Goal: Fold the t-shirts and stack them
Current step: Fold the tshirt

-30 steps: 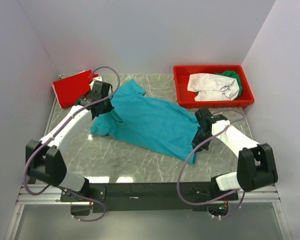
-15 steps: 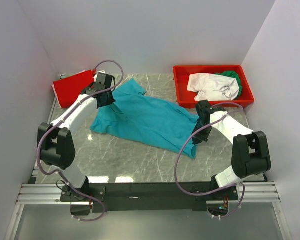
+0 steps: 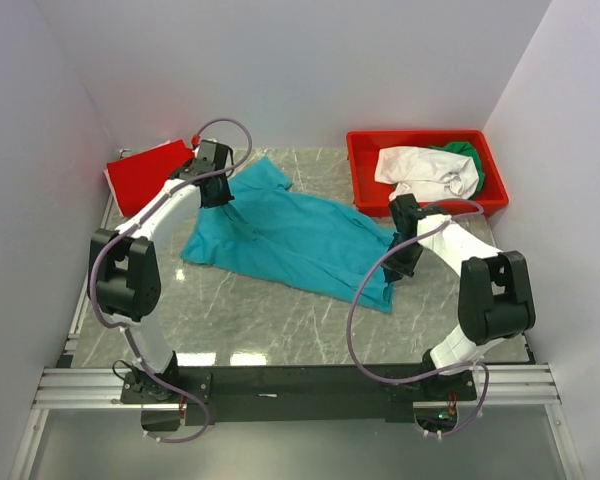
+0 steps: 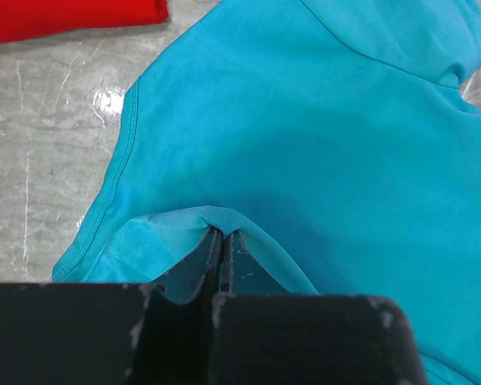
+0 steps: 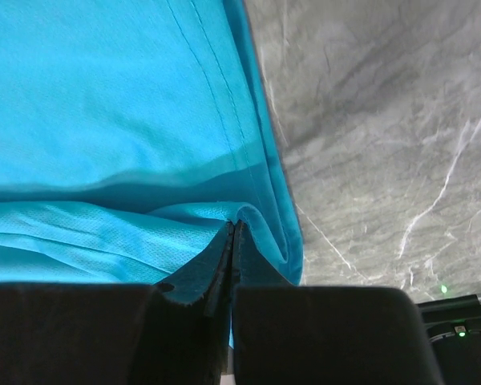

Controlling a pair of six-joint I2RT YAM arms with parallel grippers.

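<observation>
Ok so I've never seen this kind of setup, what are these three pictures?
Two robot arms are bolted to the near edge of a table. The wide picture looks down from above; the two close-ups come from cameras on each wrist. A teal t-shirt lies spread out, a red t-shirt sits far left, and a red bin holds a white t-shirt and a green t-shirt. The left arm and right arm each have their jaws pinched shut on a fold of the teal t-shirt.
</observation>
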